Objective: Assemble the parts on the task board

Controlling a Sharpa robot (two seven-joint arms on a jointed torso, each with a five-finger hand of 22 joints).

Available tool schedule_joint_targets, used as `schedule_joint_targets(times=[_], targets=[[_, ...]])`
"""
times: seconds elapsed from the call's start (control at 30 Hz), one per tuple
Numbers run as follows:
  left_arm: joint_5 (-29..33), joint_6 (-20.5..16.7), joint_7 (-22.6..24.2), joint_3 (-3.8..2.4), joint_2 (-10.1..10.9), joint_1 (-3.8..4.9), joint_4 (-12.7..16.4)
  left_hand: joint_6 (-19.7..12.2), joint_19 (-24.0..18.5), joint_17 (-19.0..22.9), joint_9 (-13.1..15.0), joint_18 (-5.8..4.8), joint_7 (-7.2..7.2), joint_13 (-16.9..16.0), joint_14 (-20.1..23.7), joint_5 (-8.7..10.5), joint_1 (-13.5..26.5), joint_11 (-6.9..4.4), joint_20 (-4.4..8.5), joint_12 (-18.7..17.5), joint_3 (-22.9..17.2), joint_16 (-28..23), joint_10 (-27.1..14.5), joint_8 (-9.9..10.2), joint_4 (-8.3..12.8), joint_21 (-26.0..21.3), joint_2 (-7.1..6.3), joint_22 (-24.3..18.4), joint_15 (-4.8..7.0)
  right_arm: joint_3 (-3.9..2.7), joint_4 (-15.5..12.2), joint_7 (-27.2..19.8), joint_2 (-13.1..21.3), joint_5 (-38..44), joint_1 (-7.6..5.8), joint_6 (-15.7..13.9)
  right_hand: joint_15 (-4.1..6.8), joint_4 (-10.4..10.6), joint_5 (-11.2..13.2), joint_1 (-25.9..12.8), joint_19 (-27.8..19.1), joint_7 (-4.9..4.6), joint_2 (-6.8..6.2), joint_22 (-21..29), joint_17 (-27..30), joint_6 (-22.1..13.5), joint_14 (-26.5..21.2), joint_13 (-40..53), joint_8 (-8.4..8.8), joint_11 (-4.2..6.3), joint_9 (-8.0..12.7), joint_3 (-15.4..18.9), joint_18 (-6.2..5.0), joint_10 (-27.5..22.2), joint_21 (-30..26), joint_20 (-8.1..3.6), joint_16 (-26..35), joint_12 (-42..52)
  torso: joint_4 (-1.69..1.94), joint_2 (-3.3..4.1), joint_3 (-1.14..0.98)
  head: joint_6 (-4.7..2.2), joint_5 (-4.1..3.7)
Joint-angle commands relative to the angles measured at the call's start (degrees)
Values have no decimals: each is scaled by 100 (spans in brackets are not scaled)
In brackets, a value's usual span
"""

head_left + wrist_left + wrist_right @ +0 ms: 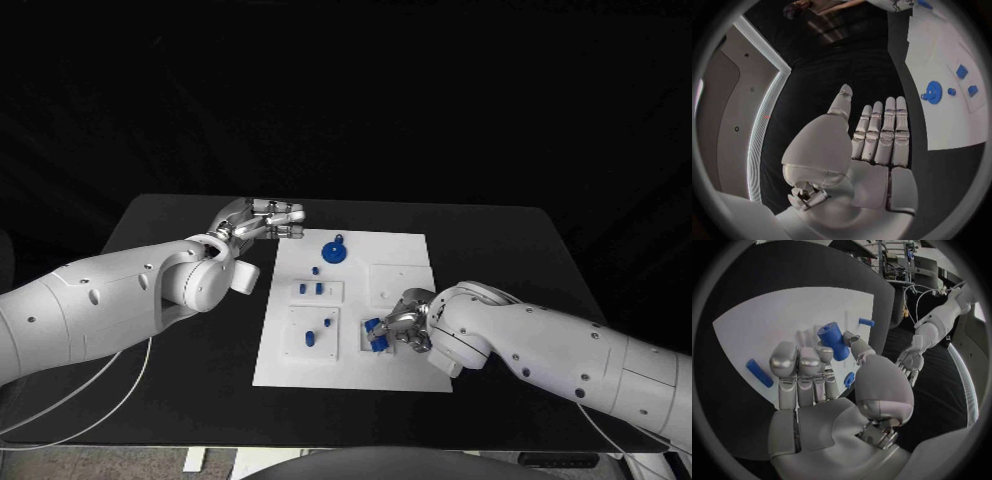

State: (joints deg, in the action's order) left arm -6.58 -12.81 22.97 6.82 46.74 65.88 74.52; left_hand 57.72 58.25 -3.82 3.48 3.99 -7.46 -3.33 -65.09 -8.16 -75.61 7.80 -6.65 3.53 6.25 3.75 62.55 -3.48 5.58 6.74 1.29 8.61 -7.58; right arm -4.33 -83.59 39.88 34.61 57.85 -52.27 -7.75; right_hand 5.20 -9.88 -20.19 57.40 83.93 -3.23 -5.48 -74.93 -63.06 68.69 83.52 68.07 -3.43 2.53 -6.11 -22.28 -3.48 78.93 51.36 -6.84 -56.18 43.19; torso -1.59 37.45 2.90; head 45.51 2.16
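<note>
Right robot hand [826, 375] pinches blue cylinder part [833, 340], which we see on its side over task board [404, 250] near-right corner; left robot hand [870, 145], flat and holding nothing, sits farther off.

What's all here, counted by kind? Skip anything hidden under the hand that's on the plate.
White task board: 1
Silver hands: 2, left hand and right hand
Blue gear: 1
Small blue parts lying clear of the hands: 5
Blue part held by the right hand: 1
Total: 10
</note>
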Motion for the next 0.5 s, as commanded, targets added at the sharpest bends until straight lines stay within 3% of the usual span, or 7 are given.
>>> schedule_joint_targets(times=[0.03,0.2,0.5], targets=[[50,108,85,-2,-13,1,15,-38,0,0,9,-31,-34,-1,56,46,62,3,-19,-5,105,-23,-40,-19,-62,-30,3,-28,-9,16,61,-9,-42,128,5,113,45,15,-4,187,72,70,248,-632,-5,104,7,-10,-20,19,11,57,25,11,4,10,9,-10,7,10,1,13,17],[66,126,89,-2,-16,1,19,-64,3,-1,9,-25,-62,-2,69,98,105,16,-28,-5,358,-23,-59,-19,-301,-23,-9,-93,-16,31,192,-23,-117,178,5,98,47,70,38,194,73,74,273,-633,-15,100,8,-23,-21,20,19,143,24,10,7,8,10,-9,-6,2,5,21,19],[70,146,83,-1,-12,2,23,-69,3,0,9,-25,-68,-2,74,99,118,23,-30,-5,373,-24,-65,-19,-333,-18,0,-109,-18,96,306,-48,-233,328,6,246,49,108,27,167,69,73,280,-629,-3,96,2,-56,-21,19,25,158,23,-5,-7,6,35,-58,-10,-1,-5,34,49]])
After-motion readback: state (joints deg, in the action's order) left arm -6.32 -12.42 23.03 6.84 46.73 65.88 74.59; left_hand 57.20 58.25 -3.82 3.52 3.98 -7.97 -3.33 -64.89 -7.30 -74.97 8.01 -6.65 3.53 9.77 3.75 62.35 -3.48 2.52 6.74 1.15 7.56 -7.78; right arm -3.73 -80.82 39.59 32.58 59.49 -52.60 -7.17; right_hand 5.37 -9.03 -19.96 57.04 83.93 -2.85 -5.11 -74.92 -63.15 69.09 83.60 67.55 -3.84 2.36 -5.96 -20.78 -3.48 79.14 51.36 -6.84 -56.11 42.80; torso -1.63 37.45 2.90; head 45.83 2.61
